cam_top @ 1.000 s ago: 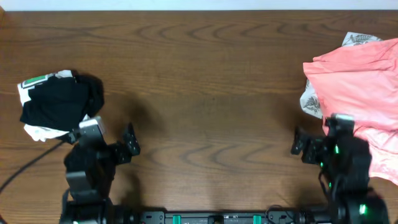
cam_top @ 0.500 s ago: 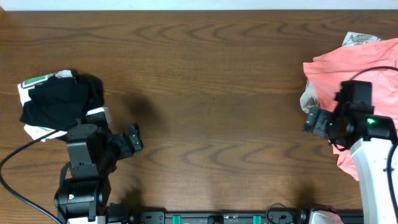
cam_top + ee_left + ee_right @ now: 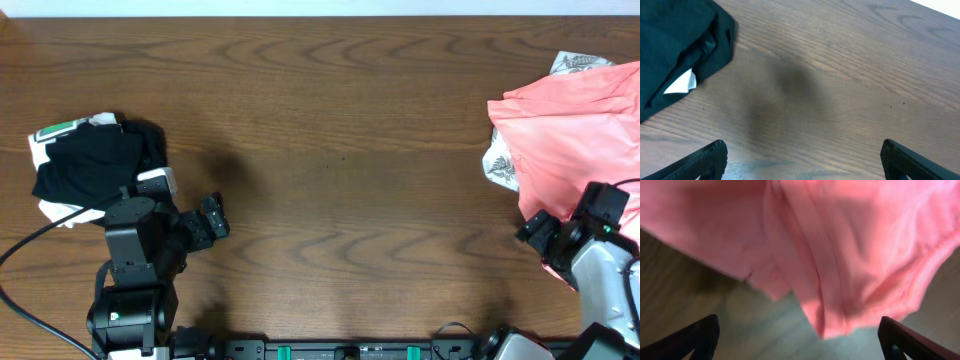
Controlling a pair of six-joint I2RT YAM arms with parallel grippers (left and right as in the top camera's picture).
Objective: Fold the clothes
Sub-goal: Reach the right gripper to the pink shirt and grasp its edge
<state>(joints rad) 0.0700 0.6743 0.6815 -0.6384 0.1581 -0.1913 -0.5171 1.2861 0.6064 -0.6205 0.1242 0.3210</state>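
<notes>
Most leaf-print garment [image 3: 500, 168] hidden under T-shirt [image 3: 575, 120].

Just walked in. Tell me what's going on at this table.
Two robot arms are set to fold clothes, and nothing is folded or held yet. The right gripper hangs open over the lower edge of the salmon-pink T-shirt, which lies crumpled at the right side of the table, partly covering a white leaf-print garment. The left gripper is open over bare wood beside the black-and-white bundle on the left.

Left hand [image 3: 210, 222] and right hand [image 3: 535, 229], fingers wide apart
</notes>
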